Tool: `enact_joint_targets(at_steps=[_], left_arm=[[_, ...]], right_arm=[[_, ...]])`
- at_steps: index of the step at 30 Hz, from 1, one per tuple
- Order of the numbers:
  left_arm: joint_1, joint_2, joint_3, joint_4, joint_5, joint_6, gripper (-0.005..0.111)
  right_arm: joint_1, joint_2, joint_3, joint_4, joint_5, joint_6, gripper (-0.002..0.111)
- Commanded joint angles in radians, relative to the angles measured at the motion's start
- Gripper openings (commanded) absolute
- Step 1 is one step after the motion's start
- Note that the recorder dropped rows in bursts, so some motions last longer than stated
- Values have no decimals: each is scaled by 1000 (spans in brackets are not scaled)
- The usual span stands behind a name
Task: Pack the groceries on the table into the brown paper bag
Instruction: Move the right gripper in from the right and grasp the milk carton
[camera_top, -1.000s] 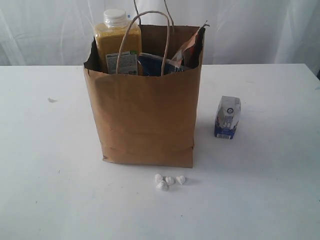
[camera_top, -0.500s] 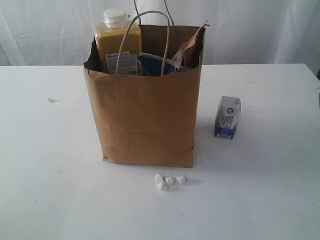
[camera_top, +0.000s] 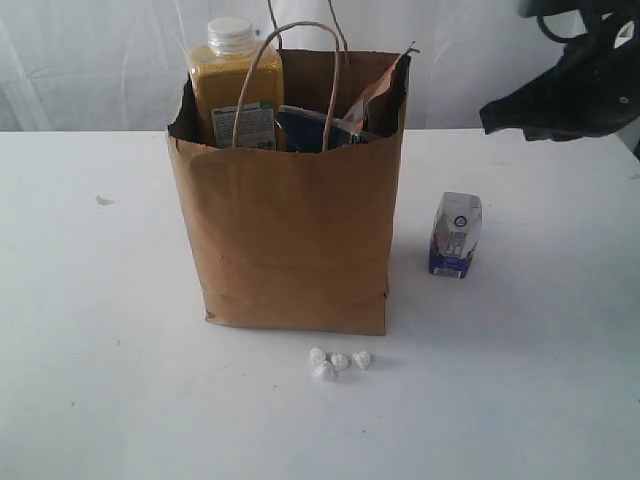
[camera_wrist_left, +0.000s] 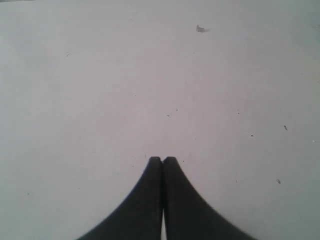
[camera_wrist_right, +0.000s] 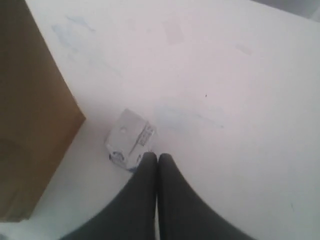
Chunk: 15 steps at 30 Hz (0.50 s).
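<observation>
Brown paper bag (camera_top: 290, 240): found partly filled.
Small blue-white carton (camera_top: 456, 235): seen just beside bag.
Right gripper (camera_wrist_right: 157, 156): found closed, empty; opening advised before descent.

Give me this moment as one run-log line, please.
bag: upright, bottle inside | carton, white lumps: on table | right fingers: shut, empty | left fingers: shut, empty

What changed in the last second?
The right arm has come into the exterior view at upper right, beyond the small blue-white carton. The right tool is shut, holding nothing. The brown paper bag, the carton and the tiny white lumps have not moved.
</observation>
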Motion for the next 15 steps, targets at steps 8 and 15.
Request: enact_joint_targets(at_steps=[8, 15], left_arm=[[-7, -4, 3, -11, -7, -7, 0], [-7, -4, 3, -11, -7, -7, 0]], right_arm=[[4, 120, -11, 1, -86, -39, 29], [4, 169, -13, 50, -117, -39, 68]])
